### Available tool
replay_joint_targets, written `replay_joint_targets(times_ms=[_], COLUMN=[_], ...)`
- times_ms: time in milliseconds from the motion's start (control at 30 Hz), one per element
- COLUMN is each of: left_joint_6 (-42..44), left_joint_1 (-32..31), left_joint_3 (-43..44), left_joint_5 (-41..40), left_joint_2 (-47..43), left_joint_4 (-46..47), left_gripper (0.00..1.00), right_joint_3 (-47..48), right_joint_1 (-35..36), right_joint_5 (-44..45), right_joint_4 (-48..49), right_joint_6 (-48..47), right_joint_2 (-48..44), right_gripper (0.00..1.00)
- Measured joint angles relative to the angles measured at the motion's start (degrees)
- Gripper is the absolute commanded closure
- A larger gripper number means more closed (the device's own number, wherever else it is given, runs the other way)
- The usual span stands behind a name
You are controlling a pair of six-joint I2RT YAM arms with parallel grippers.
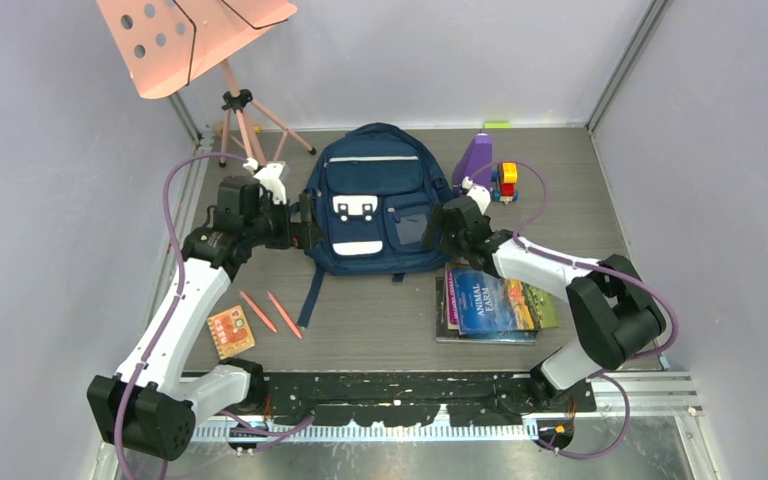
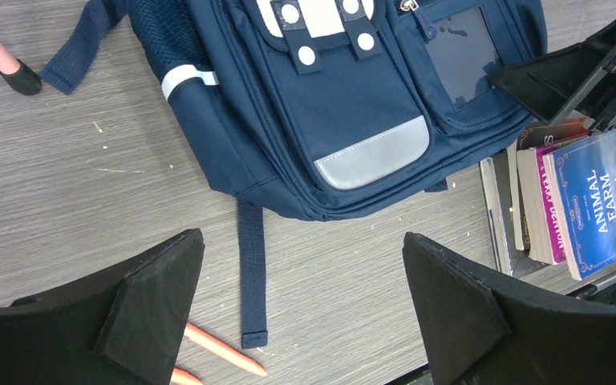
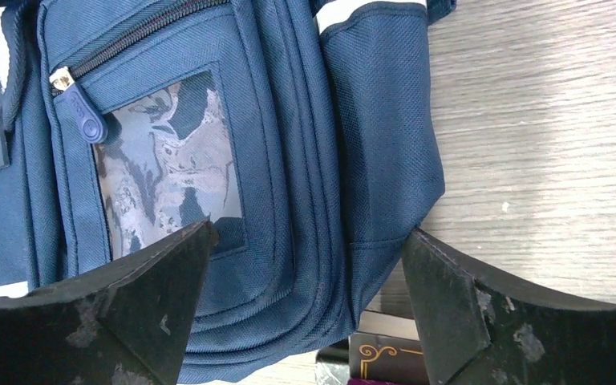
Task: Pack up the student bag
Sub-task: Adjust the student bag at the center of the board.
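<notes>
student bag [image 1: 375,200] is laid flat in the middle of the tabletop [image 1: 380,320] | left end effector [image 2: 302,241] is spread wide beside its left side, nothing held | right end effector [image 3: 309,233] is spread wide over its right side, nothing held

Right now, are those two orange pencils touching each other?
Apart. The top view shows bare table between the left pencil and the right pencil.
</notes>
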Motion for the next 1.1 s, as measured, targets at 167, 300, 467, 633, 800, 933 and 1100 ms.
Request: replay_joint_targets(times_ms=[167,300,467,633,800,933,1100], left_joint_6=[-0.11,-0.17,-0.17,-0.13,-0.07,-0.07,-1.60], left_joint_1=[0.00,0.00,0.00,0.00,0.00,0.00,0.00], left_joint_3=[0.00,0.00,0.00,0.00,-1.46,-1.60,-2.23], left_joint_5=[0.74,1.55,1.81,1.38,-0.20,-1.20,1.01], left_joint_2=[0.00,0.02,0.20,0.09,-5.18,-8.50,-7.41], left_joint_4=[0.02,0.07,0.07,0.07,1.49,2.75,3.58], left_gripper=[0.02,0.02,0.02,0.01,0.02,0.02,0.02], right_joint_3=[-0.15,0.35,1.22,2.27,3.02,3.02,3.15], right_joint_1=[-0.22,-0.20,-0.22,-0.17,-0.09,-0.04,-0.04], right_joint_5=[-2.67,-4.13,-4.83,-5.07,-4.61,-3.50,-3.17], right_joint_4=[4.22,7.43,10.51,9.90,6.40,0.74,-7.96], right_joint_6=[1.36,1.46,0.85,-1.27,-3.93,-6.03,-9.20], right_joint_2=[1.53,4.09,6.47,6.49,2.73,-4.35,-12.48], right_gripper=[0.17,0.29,0.82,0.99,0.99,0.99,0.99])
